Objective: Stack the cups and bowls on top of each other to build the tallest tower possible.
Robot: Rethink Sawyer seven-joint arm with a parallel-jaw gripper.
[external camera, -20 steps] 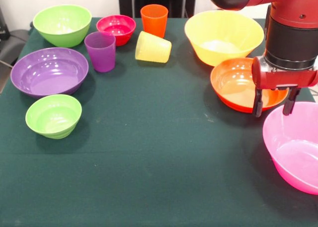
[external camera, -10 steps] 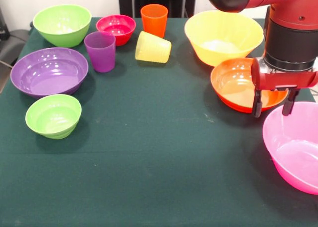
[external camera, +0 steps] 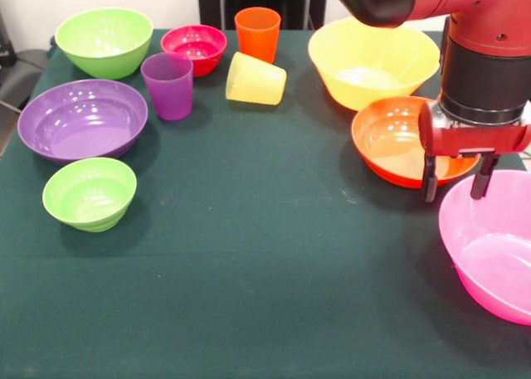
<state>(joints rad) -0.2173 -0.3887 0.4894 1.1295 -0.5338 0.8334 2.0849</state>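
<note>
You are watching the gripper (external camera: 455, 180) sinking a touch lower than a second ago, its jaws open and empty, straddling the near rim where the orange-red bowl (external camera: 390, 143) is sitting beside the large pink bowl (external camera: 489, 246). Nothing is stacked yet: the purple cup (external camera: 168, 85), the tipped yellow cup (external camera: 255, 79) and the remaining bowls are all lying apart on the desk (external camera: 265, 271). It looks like a first grasp is being lined up, so the tower is still unbuilt

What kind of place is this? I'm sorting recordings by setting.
Probably a robot lab workspace, not a home. A red and black arm with a gripper, fingers open, hangs over a table under a dark green cloth, where a pink bowl and a purple cup sit like test props.
</note>
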